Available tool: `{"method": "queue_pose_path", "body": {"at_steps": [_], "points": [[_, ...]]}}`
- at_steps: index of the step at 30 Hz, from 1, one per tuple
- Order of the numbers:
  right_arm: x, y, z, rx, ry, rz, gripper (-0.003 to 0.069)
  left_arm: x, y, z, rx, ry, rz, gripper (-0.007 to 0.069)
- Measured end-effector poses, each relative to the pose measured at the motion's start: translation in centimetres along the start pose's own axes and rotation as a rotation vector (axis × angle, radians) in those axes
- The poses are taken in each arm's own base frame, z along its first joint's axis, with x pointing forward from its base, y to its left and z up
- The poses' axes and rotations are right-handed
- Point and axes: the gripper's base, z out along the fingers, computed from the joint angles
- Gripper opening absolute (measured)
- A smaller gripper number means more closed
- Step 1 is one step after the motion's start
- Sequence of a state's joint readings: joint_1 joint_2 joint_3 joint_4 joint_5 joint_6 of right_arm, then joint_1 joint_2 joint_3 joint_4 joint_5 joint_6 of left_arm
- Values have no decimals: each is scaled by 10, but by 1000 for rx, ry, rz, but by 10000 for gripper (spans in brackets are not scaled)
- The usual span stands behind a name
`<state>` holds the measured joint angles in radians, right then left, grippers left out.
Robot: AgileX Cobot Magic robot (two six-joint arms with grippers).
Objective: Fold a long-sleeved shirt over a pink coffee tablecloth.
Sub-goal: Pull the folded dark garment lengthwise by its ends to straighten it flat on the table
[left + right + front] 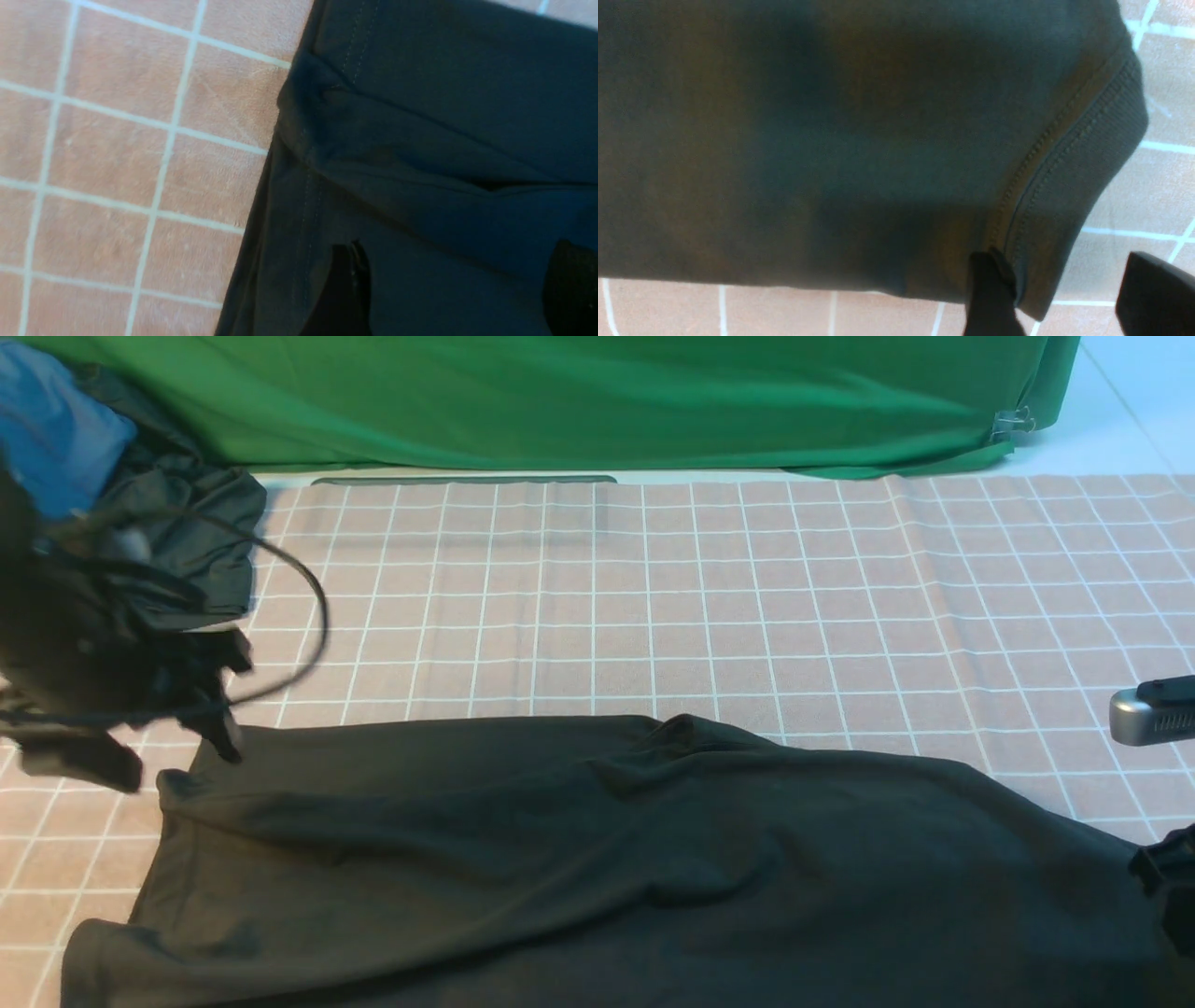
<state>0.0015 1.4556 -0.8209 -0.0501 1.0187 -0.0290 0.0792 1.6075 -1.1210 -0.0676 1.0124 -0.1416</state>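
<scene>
The long-sleeved shirt (597, 859) lies spread across the near part of the pink coffee tablecloth (653, 597), plain black side up, with no print showing. My left gripper (458, 289) hangs open over the shirt's stitched hem corner (317, 93), both fingers above black fabric. In the front view the left gripper (217, 733) is blurred at the shirt's far left corner. My right gripper (1073, 298) is open at the shirt's ribbed edge (1092, 158). One of its fingers (990, 294) lies over the fabric, the other over pink cloth.
A bright green cloth (560, 401) drapes along the back. A dark garment (187, 532) bunched with a blue one (47, 420) sits at the far left. A black cable (317, 607) loops off the left arm. A silver camera body (1153, 714) juts in at the right edge.
</scene>
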Motion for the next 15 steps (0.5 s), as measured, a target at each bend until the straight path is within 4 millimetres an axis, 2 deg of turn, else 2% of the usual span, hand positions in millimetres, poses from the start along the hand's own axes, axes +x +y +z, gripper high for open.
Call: {"method": "queue_pose_path", "body": {"at_steps": [6,9,15], "points": [[0,0,0,-2,-4,1,405,-5,-15,29,-18,50,224,540],[-1,0,0,-2,-10,1,405,-8,-23,33,-35,0,313,540],[-2,0,0,-1,-19,1,405,-14,-27,34,-56,-64,355,540]]}}
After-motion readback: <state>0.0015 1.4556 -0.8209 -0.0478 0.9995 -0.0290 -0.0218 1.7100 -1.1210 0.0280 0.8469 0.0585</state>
